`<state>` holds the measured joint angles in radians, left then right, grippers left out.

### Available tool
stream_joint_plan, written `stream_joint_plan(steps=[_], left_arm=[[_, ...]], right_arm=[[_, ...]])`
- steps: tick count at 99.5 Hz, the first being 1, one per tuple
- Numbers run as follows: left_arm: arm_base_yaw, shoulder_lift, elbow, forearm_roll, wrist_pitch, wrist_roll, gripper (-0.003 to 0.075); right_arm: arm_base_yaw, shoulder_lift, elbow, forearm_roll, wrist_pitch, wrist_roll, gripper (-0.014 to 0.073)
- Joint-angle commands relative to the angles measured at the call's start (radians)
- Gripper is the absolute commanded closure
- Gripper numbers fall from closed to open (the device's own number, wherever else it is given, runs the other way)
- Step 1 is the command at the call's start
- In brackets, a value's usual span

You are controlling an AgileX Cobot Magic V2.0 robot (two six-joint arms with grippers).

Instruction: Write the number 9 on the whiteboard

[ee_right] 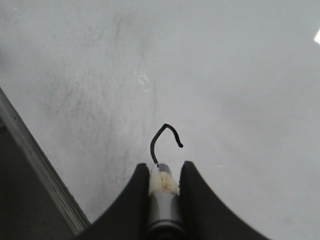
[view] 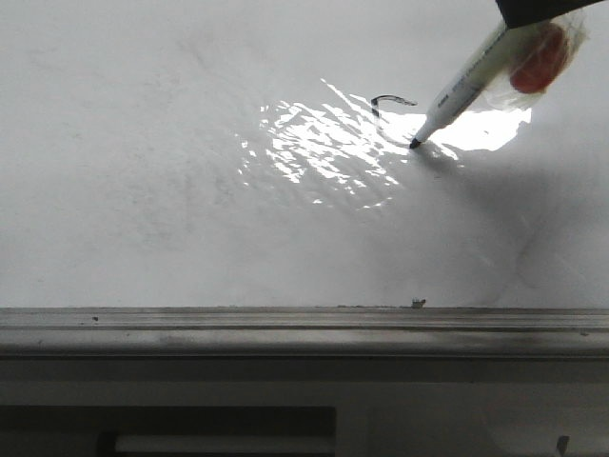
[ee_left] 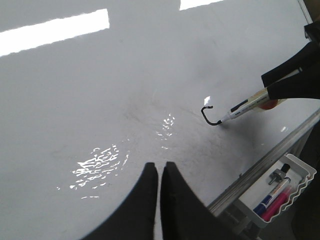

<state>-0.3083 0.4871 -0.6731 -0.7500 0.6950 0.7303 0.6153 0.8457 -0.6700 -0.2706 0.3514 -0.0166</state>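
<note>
One hooked stroke of 9 (view: 392, 101) drawn on whiteboard (view: 143, 190), beside glare. Right gripper (ee_right: 162, 172) jaws clamp marker (view: 466, 86), tip touching. Left gripper (ee_left: 160, 172) jaws closed, empty. Next: close loop, pull tail toward ledge (view: 285, 328).

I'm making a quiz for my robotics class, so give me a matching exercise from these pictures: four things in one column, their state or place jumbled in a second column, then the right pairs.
Things:
1. right gripper
2. left gripper
3. black stroke
4. marker tray

States or places:
A. shut, holding nothing, above the whiteboard
B. beyond the board's ledge, holding spare pens
C. only a small hook so far, beside the glare patch
D. shut on the marker, whose tip touches the board

Pairs: 1-D, 2-A, 3-C, 4-B
</note>
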Motion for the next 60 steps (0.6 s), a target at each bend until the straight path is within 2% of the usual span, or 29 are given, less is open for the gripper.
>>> stream_joint_plan(steps=[1,19,40,51,60], left_arm=[[-0.001,0.006,-0.025,-0.036,-0.051,-0.009,0.0741],[-0.001,0.006,-0.025,-0.036,-0.051,-0.009,0.0741],[-0.001,0.006,-0.025,-0.036,-0.051,-0.009,0.0741],[-0.001,0.006,-0.025,-0.036,-0.051,-0.009,0.0741],[-0.001,0.006,-0.025,-0.036,-0.051,-0.009,0.0741]], right_arm=[[-0.030,0.011,-0.031,-0.062,-0.016,-0.010,0.0656],[-0.031,0.053,-0.079,-0.062,-0.045,-0.009,0.0656],[-0.031,0.077,-0.128,-0.082,-0.011,-0.009,0.0655],[-0.031,0.078,-0.130,-0.080,0.057,-0.009,0.0655],[-0.019,0.078,-0.127,-0.021,0.158,-0.009,0.0655]])
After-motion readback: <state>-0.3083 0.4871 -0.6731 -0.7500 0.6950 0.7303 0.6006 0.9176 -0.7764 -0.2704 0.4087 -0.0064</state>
